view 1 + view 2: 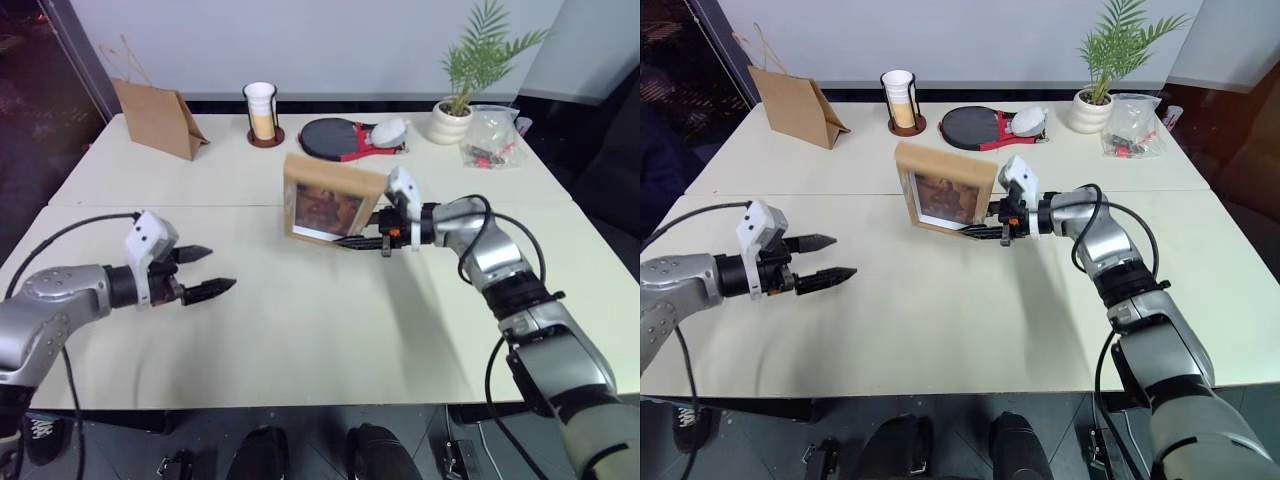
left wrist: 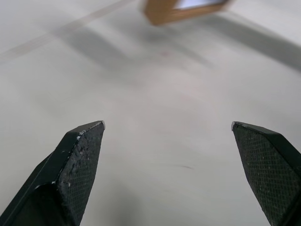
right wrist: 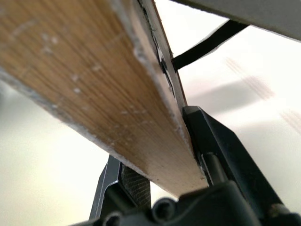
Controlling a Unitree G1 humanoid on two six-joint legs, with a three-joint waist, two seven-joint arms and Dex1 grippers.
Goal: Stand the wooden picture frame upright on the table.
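The wooden picture frame [image 1: 332, 203] is seen held upright near the middle of the tabletop [image 1: 300, 330], just on the near side of the seam, its portrait side turned toward the robot. It is gripped at its lower right corner by the right tool [image 1: 362, 241], whose two black fingers are closed across the frame's thickness, one on the front and one on the back, as the right wrist view makes plain. The left tool [image 1: 200, 272] is shown wide open and empty, held over bare tabletop well apart from the frame, to its left and nearer.

The frame has been brought to a standing pose with a slight tilt, but its lower edge is held clear above the tabletop. Its fold-out stand at the back is hidden from the head cameras.

The task is judged to be largely done but not finished: the frame is yet to be left standing on its own, with the right tool's grip released. A tipping frame, once let go, is judged to be the remaining risk.
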